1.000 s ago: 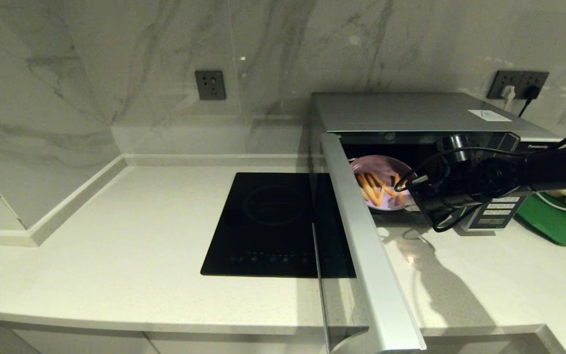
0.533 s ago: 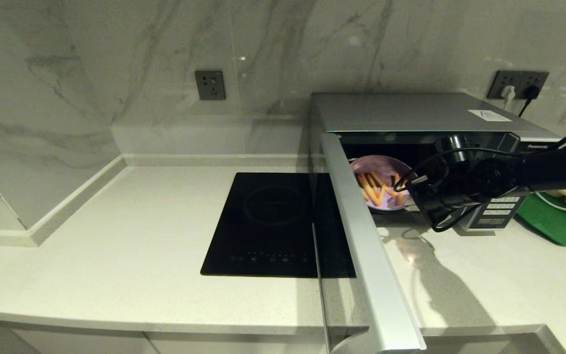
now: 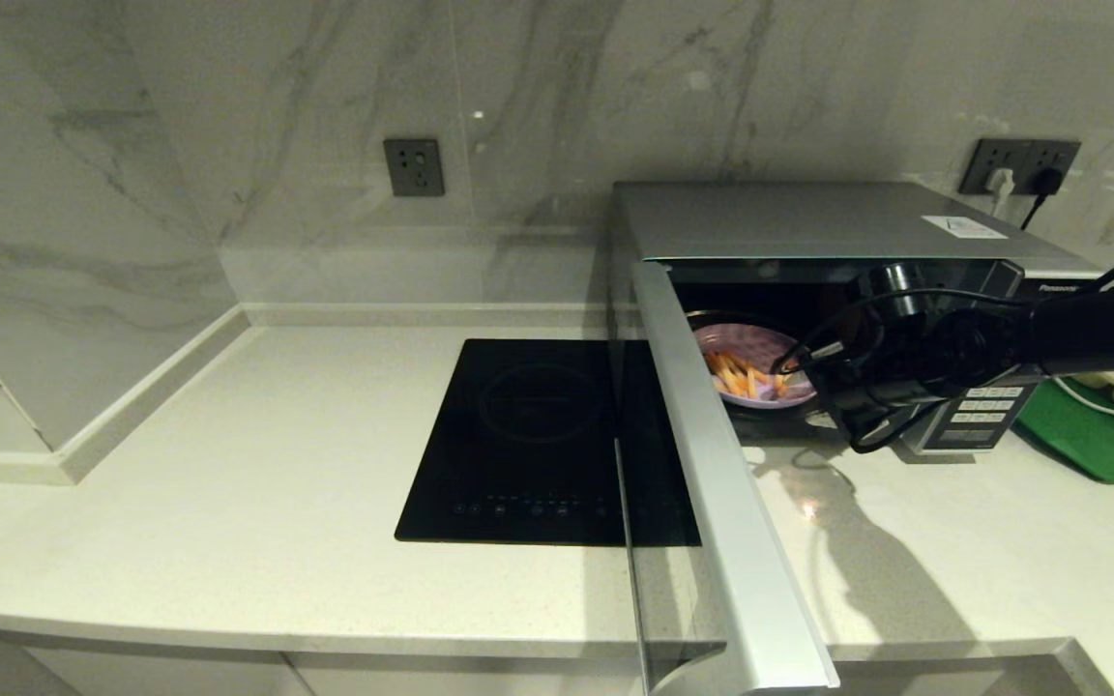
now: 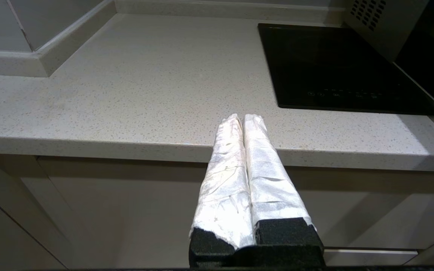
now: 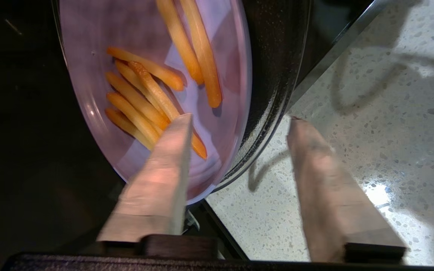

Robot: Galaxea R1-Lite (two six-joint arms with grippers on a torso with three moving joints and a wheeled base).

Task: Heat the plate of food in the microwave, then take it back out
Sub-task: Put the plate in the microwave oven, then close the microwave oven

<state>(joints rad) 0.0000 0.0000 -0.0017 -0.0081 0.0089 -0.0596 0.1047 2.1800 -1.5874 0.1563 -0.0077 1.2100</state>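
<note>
Head view: small lavender plate of orange fries [image 3: 755, 372] sits inside big silver microwave [image 3: 808, 227] | right gripper [image 5: 236, 118] wide open, holding nothing | next up, probably back out, shut door

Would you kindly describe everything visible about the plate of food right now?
The plate of food is a small, round, smooth lavender plate with a shallow raised rim, carrying about eight thin orange-yellow fry-like sticks lying loosely across it. It sits inside the microwave, near the front of the cavity, on a dark round tray. The door stands open. The right gripper is open, one finger over the plate's near edge and the other outside it; contact cannot be told.
</note>
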